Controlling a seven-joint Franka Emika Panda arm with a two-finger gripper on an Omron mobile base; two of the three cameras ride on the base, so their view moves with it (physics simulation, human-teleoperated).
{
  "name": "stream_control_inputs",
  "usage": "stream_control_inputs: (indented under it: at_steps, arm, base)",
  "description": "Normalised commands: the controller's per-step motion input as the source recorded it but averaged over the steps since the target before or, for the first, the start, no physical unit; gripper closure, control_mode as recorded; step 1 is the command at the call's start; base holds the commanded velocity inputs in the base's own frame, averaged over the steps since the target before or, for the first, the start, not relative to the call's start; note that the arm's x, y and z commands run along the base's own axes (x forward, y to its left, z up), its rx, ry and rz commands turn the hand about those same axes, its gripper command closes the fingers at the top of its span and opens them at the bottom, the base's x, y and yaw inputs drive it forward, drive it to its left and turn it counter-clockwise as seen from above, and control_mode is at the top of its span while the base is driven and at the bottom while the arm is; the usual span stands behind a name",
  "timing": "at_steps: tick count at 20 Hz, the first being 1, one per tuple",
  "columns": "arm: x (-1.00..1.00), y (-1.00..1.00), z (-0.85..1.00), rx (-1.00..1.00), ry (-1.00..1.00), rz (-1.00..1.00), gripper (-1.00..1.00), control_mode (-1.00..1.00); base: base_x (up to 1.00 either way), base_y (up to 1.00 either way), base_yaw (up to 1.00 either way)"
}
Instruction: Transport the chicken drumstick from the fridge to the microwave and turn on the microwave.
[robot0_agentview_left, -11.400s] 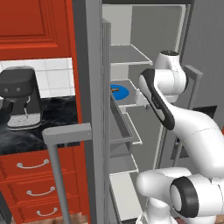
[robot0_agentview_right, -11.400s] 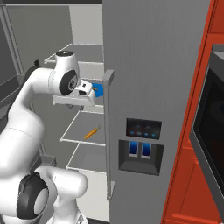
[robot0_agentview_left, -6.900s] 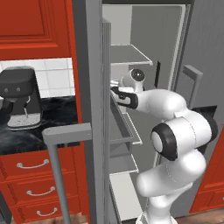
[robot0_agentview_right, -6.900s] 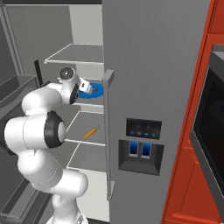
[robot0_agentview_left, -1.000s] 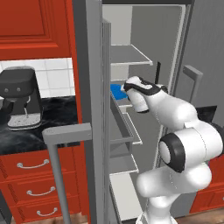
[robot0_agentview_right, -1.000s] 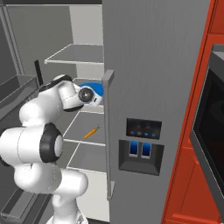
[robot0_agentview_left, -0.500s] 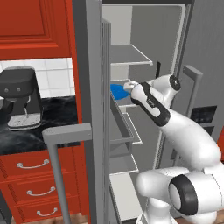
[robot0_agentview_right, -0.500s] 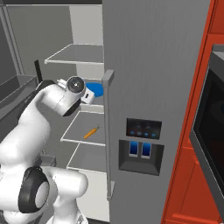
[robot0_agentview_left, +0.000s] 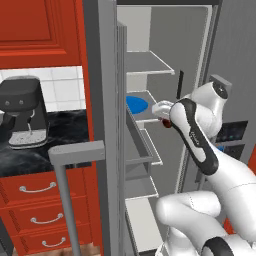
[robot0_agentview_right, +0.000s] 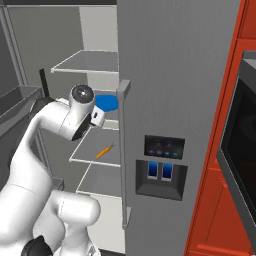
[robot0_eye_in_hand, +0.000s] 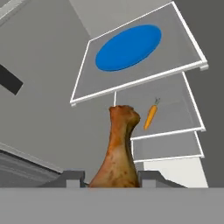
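Observation:
The chicken drumstick (robot0_eye_in_hand: 117, 148), brown with a paler knobbly end, stands up between my gripper's (robot0_eye_in_hand: 109, 177) two dark fingertips (robot0_eye_in_hand: 72, 177), which are shut on its thick end. From the left base view the gripper (robot0_agentview_left: 162, 109) hangs in front of the open fridge (robot0_agentview_left: 102, 125), just off the front edge of the middle shelf, with the drumstick (robot0_agentview_left: 166, 123) showing as a small reddish-brown lump beneath it. The fridge's shut right door (robot0_agentview_right: 170, 75) carries the dispenser panel. At the right edge the microwave (robot0_agentview_right: 242, 145) has its dark glass door open.
A round blue plate (robot0_eye_in_hand: 128, 47) lies on the middle fridge shelf, and a carrot (robot0_eye_in_hand: 150, 116) on the shelf below. The open left fridge door (robot0_agentview_left: 70, 155) juts toward the base. A black coffee machine (robot0_agentview_left: 22, 117) sits on the dark counter among red cabinets.
The hand has drawn back from over the blue plate to the shelf's front edge, carrying the drumstick. The arm's elbow has swung right.

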Motion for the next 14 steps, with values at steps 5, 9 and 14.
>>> stream_control_inputs:
  at_steps: [5,9,14]
  arm:
    - [-0.61,-0.15,-0.30,-0.11,0.11,0.08,1.00,-1.00]
    - [-0.42,-0.02,-0.41,-0.23,0.13,0.01,1.00,-1.00]
    - [-0.35,-0.05,-0.39,-0.24,0.09,0.00,1.00,-1.00]
  base:
    - [0.00,0.00,0.00]
    - [0.00,0.00,0.00]
    - [0.00,0.00,0.00]
